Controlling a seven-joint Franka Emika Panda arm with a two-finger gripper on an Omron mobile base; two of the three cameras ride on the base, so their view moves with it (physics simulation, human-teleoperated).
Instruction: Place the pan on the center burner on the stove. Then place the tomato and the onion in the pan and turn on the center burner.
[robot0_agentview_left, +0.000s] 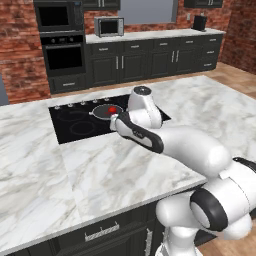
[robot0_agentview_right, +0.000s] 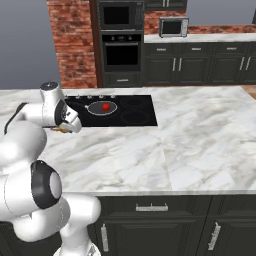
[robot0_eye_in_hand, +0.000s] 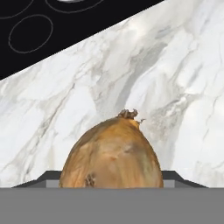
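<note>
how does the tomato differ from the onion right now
The tomato is bright red and glossy; the onion is tan-brown with a dry tuft. The tomato sits in the pan on the stove; the onion is at the pincer, over the marble counter. Both are small and rounded.

The left base view looks forward and down from behind the arm, over the marble counter (robot0_agentview_left: 100, 165) toward the stove (robot0_agentview_left: 80, 120) and the far wall's ovens. The right base view looks from the other side at the same counter (robot0_agentview_right: 200, 135) and stove (robot0_agentview_right: 135, 112), with the pan (robot0_agentview_right: 102, 107) and tomato (robot0_agentview_right: 106, 106) seen in both. The hand view sits very near the onion (robot0_eye_in_hand: 111, 155), facing down at marble with a corner of the stove (robot0_eye_in_hand: 52, 26) at its top
</note>
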